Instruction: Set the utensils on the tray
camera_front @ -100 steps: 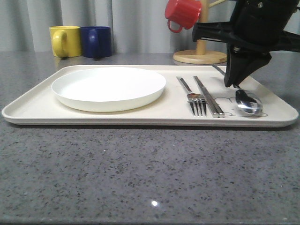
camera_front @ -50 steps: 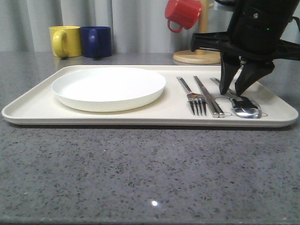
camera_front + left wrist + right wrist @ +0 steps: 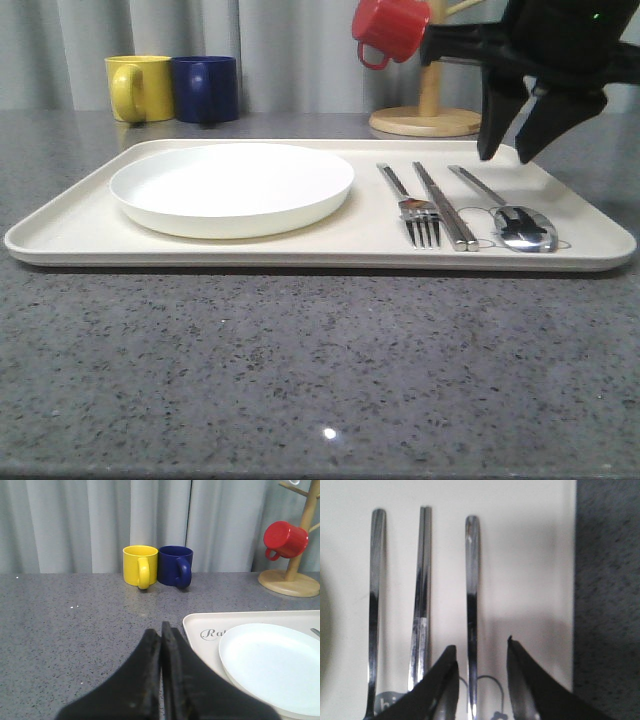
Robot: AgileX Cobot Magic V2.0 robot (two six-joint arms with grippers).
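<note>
Above the tray's right edge we find the right gripper empty, jaws apart, over the spoon lying beside chopsticks and fork; we advise lifting vertically, avoiding handles.

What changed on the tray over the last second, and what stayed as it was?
The right gripper, which was down over the spoon with its fingers close together, opened, let go of the spoon and rose clear. The spoon now lies free on the tray. The fork, chopsticks, plate and mugs stayed put.
</note>
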